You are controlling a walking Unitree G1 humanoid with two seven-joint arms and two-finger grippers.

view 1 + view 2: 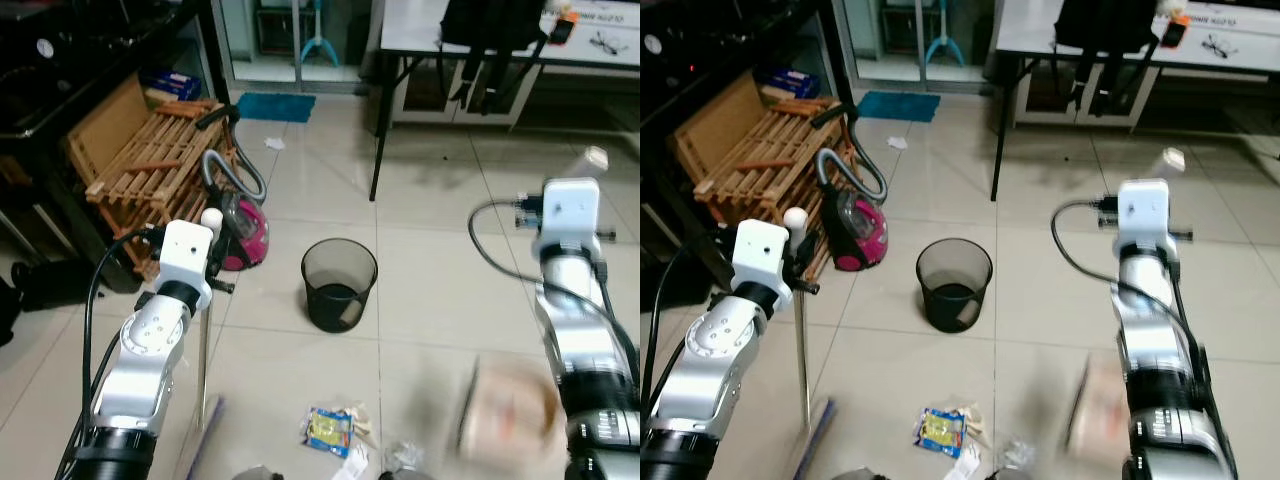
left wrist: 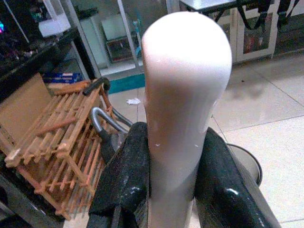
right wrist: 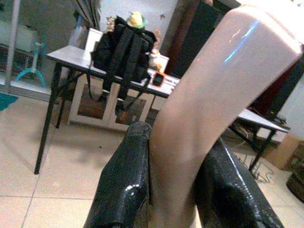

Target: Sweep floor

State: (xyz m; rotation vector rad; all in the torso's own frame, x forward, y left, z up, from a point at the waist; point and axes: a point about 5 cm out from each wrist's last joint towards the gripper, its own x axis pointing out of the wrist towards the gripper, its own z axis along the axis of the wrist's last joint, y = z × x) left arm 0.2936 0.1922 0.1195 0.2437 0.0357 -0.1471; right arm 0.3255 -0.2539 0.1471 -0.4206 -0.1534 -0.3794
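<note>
My left gripper [image 2: 173,135] is shut on the broom handle [image 2: 183,80], just under its white rounded top [image 1: 211,216]. The metal pole runs down to the purple brush [image 1: 204,432] on the tiles by my left side. My right gripper [image 3: 176,137] is shut on the pinkish dustpan handle [image 3: 213,90]. The dustpan [image 1: 510,405] hangs blurred low on the right. A yellow-blue snack wrapper [image 1: 329,430] and bits of crumpled litter [image 1: 402,458] lie on the floor in front of me, between broom and dustpan.
A black mesh bin [image 1: 339,285] stands just beyond the litter. A pink vacuum cleaner [image 1: 240,235] and a wooden rack [image 1: 150,160] crowd the left. A table [image 1: 420,40] with a black backpack [image 1: 492,25] stands at the back right; its leg [image 1: 378,130] reaches the floor.
</note>
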